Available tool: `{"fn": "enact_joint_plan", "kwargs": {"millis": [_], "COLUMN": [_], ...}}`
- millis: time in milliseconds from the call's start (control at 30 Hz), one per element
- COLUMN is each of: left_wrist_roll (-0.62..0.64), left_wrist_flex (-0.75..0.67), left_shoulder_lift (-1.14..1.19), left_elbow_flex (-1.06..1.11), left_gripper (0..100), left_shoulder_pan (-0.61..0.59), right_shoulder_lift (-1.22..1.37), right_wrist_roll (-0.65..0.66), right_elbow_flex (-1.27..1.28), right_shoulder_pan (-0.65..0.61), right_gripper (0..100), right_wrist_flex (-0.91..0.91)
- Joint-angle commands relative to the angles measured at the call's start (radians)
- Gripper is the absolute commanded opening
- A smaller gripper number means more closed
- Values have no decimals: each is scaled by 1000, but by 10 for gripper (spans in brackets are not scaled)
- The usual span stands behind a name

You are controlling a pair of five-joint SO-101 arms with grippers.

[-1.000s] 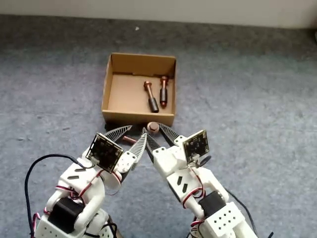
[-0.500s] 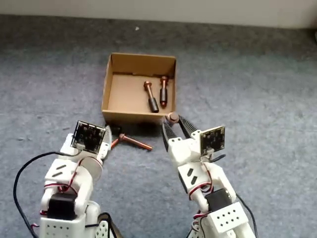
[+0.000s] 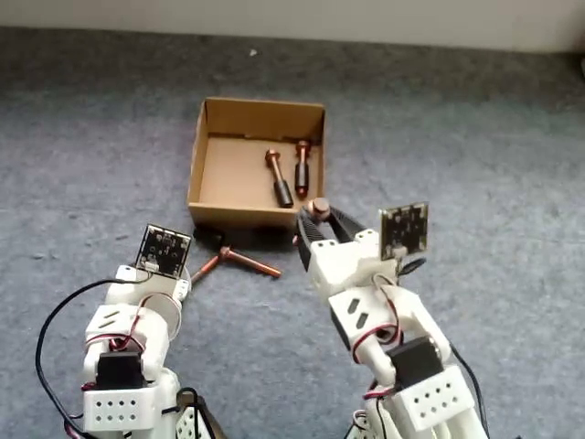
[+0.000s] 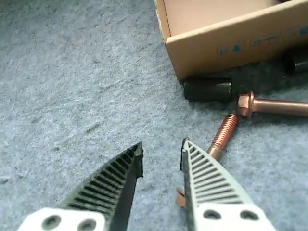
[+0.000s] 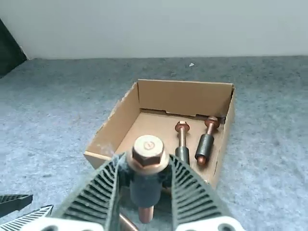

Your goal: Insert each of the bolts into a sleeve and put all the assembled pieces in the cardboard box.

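Note:
My right gripper (image 5: 147, 166) is shut on a copper bolt seated in a black sleeve (image 5: 144, 190), held upright just in front of the cardboard box (image 3: 196, 169). In the high view this held piece (image 3: 318, 210) is at the box's front right corner. Two assembled pieces (image 3: 279, 180) (image 3: 302, 167) lie inside the box. My left gripper (image 4: 162, 150) is open above the carpet, with a loose bolt (image 4: 222, 135) beside one finger. A second loose bolt (image 4: 274, 106) and an empty black sleeve (image 4: 208, 89) lie by the box's front wall.
Another dark sleeve (image 4: 294, 61) rests against the box front. The two loose bolts (image 3: 251, 263) (image 3: 206, 268) lie between the arms on grey carpet. Open carpet lies to both sides of the box, and a pale wall (image 5: 144, 24) runs behind it.
The left arm has drawn back to the left, away from the right gripper. The right gripper has carried the bolt and sleeve right and up to the box's front corner.

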Motion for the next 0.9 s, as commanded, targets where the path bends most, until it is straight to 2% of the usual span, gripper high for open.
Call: {"fn": "enact_joint_plan", "kwargs": {"millis": [0, 233, 367, 467, 633, 867], "left_wrist_roll": [-11, -11, -11, -11, -11, -11], "left_wrist_flex": [-5, -2, 0, 0, 0, 2], "left_shoulder_lift": [-10, -10, -10, -10, -10, -10], "left_elbow_flex": [24, 24, 24, 24, 24, 24], "left_gripper": [155, 154, 154, 154, 154, 154], "left_shoulder_pan": [-5, -13, -13, -13, -15, -15], "right_shoulder_lift": [213, 661, 903, 1052, 1233, 1326], "right_wrist_roll": [-5, 2, 95, 100, 97, 98], "right_elbow_flex": [-186, -417, -516, -539, -545, -616], "right_shoulder_pan": [-16, -13, 7, 39, 58, 82], "right_gripper": [5, 5, 5, 5, 10, 18], "right_wrist_flex": [-111, -409, -535, -622, -657, -650]}}
